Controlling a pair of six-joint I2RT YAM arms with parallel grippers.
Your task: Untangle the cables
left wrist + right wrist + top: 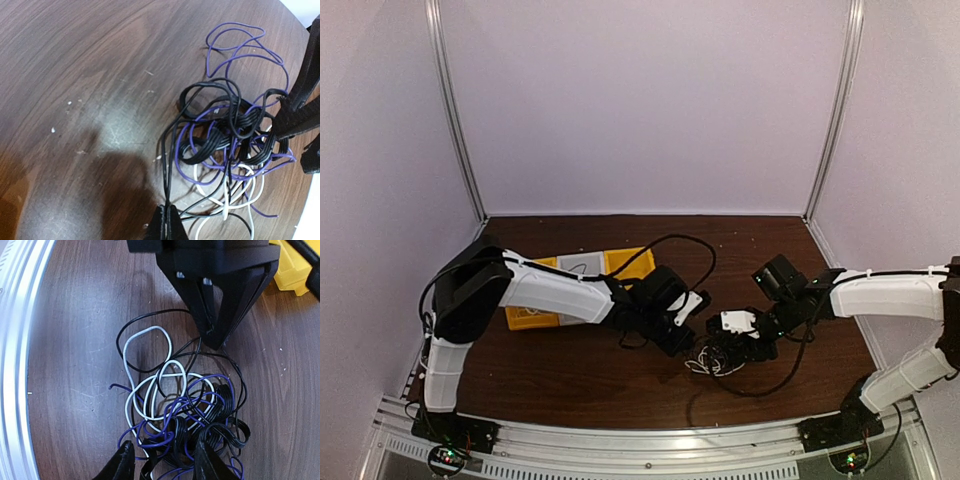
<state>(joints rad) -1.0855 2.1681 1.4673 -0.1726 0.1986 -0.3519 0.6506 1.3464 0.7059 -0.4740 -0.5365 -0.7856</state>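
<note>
The cables (230,145) lie in one tangle of black, white and purple cords on the brown table; the tangle also shows in the top view (708,364) and the right wrist view (190,410). My left gripper (170,225) is shut on two black strands (172,165) that run from the tangle's edge. It shows from the front in the right wrist view (212,337). My right gripper (165,465) is open, with a finger (122,465) on each side of the tangle's thick black coils. In the top view both grippers, left (690,343) and right (722,350), meet over the tangle.
A yellow bin (530,318) stands behind the left arm, and its corner shows in the right wrist view (292,270). An aluminium rail (650,440) runs along the table's near edge. Thick black arm cables (690,245) loop above the table.
</note>
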